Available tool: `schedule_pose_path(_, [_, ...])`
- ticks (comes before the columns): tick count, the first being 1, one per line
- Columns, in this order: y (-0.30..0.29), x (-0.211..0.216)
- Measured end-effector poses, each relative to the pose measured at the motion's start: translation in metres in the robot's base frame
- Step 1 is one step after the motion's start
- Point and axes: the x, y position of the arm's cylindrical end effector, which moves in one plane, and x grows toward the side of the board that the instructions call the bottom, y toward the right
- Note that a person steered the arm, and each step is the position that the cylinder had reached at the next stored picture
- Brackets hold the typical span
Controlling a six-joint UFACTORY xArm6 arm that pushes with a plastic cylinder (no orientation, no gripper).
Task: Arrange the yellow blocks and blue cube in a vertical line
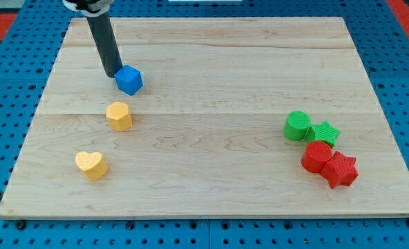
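The blue cube [129,80] sits at the upper left of the wooden board [211,62]. My tip [113,74] is right next to the cube's left side, touching or nearly touching it. A yellow block [119,115], roughly hexagonal, lies just below the blue cube. A yellow heart-shaped block [92,164] lies further down and a little to the left. The three run in a slightly slanted column down the view's left.
At the view's right stands a cluster: a green cylinder [297,126], a green star [324,133], a red cylinder [318,156] and a red star [340,170]. A blue pegboard surrounds the board.
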Motion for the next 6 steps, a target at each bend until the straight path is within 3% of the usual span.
schedule_pose_path(2, [0.0, 0.001])
schedule_pose_path(4, [-0.024, 0.057])
schedule_pose_path(5, [0.028, 0.075])
schedule_pose_path(6, [0.091, 0.056])
